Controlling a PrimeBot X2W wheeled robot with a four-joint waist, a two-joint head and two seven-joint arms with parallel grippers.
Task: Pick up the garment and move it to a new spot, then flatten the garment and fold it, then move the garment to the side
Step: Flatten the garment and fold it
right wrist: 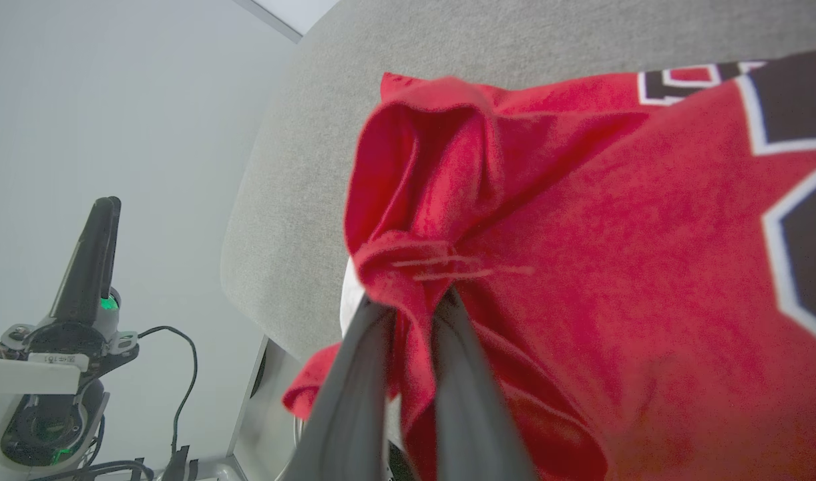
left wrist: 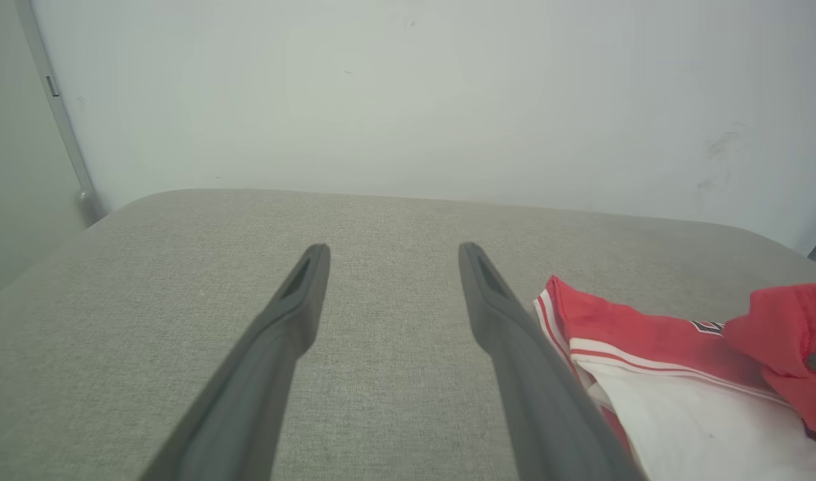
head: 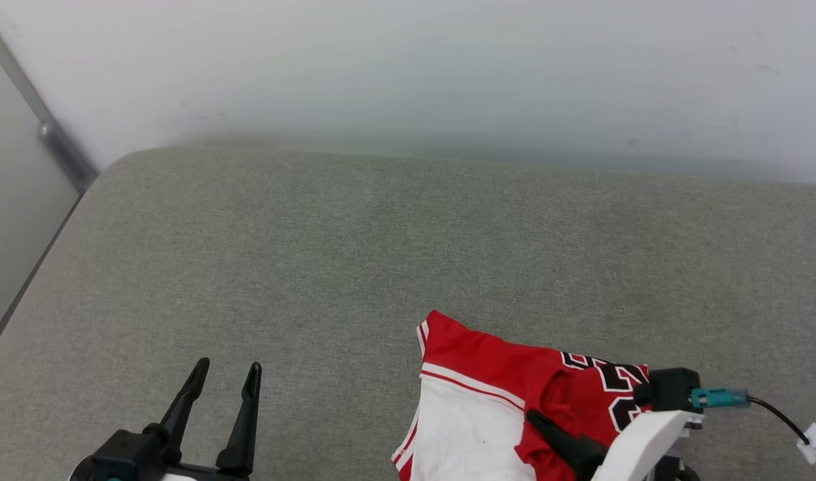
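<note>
The left claw stands wide, its 2 fingers spread over grey cushion, holding nothing. Right of it lies the shirt, red and white. The right claw is pinched narrow on a bunched red fold. The black, white-edged print beside that claw is too cut off to read.

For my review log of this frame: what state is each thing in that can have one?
garment: mostly flat on the grey cushion, one red fold pinched up.
right gripper: shut on the garment.
left gripper: open, empty.
</note>
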